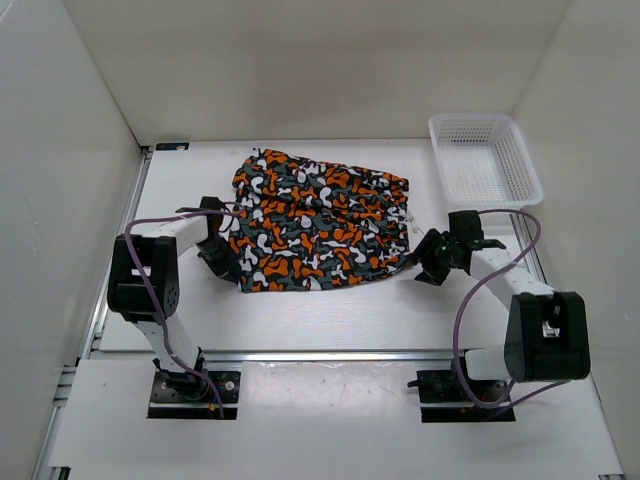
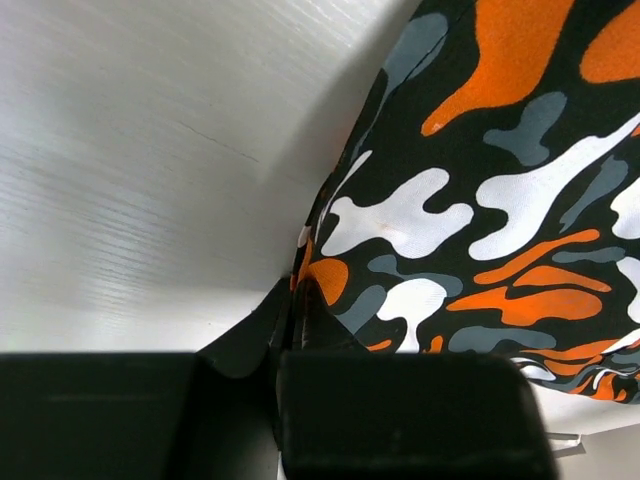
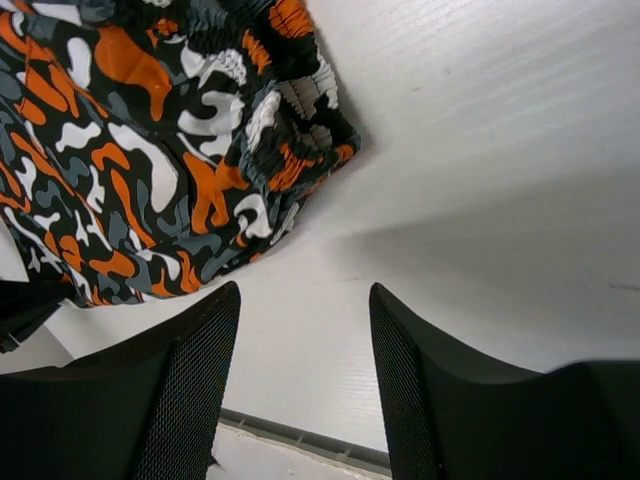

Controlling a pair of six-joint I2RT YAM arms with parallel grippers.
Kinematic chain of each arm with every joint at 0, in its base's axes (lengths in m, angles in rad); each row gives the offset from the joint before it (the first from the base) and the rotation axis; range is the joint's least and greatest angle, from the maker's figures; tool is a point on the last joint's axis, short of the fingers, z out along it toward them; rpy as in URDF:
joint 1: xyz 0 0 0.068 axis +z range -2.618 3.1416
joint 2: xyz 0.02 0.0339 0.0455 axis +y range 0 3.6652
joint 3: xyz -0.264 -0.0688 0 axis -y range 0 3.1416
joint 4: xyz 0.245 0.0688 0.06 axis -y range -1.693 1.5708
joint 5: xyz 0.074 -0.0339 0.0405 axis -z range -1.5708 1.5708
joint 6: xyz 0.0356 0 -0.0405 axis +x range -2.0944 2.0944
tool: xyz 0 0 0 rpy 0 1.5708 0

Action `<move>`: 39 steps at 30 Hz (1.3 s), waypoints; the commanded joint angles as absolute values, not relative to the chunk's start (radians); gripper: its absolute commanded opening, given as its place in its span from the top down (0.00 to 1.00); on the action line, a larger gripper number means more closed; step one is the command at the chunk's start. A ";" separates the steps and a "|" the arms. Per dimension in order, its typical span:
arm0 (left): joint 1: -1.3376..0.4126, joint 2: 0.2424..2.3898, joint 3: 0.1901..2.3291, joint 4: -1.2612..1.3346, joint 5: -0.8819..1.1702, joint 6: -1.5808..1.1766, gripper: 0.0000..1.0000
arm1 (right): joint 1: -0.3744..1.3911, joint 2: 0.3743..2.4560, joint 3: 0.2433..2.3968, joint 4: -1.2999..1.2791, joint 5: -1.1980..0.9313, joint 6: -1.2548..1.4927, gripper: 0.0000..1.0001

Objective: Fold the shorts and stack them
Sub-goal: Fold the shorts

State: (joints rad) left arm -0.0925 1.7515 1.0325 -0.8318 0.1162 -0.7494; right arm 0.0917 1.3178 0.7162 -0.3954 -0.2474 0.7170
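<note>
**Shorts spread on worktop, left edge pinched**

The white worktop (image 1: 330, 315) carries the shorts (image 1: 318, 222), which lie mid-surface between the arms and only a narrow gap from the basket (image 1: 527, 170) at the far right corner. How many layers they lie in is hard to make out. The left end effector (image 2: 298, 300) is clamped on the shorts' left edge, and fabric hides its tips. The right end effector (image 3: 305, 300) gapes with nothing between its fingers, just beside the shorts' right edge. Both wrist views cut off most of the shorts.

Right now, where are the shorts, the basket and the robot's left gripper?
shorts (image 1: 315, 225), top external view, middle of the fabric.
basket (image 1: 524, 158), top external view, its right wall.
left gripper (image 2: 297, 305), left wrist view, between its fingertips, pinching the shorts' edge.
</note>
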 commanded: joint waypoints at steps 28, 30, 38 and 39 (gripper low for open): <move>-0.052 1.485 1.656 -1.168 0.083 -0.658 0.90 | 0.127 1.304 1.276 -0.544 -0.146 0.606 1.00; -0.040 1.451 1.821 -1.212 0.083 -0.649 0.90 | 0.127 1.273 1.350 -0.609 -0.159 0.592 1.00; 0.003 1.301 2.216 -1.304 0.115 -0.630 0.90 | 0.127 1.072 1.663 -0.762 -0.172 0.529 1.00; 0.003 1.278 2.230 -1.293 0.115 -0.630 0.90 | 0.127 1.054 1.692 -0.796 -0.172 0.529 1.00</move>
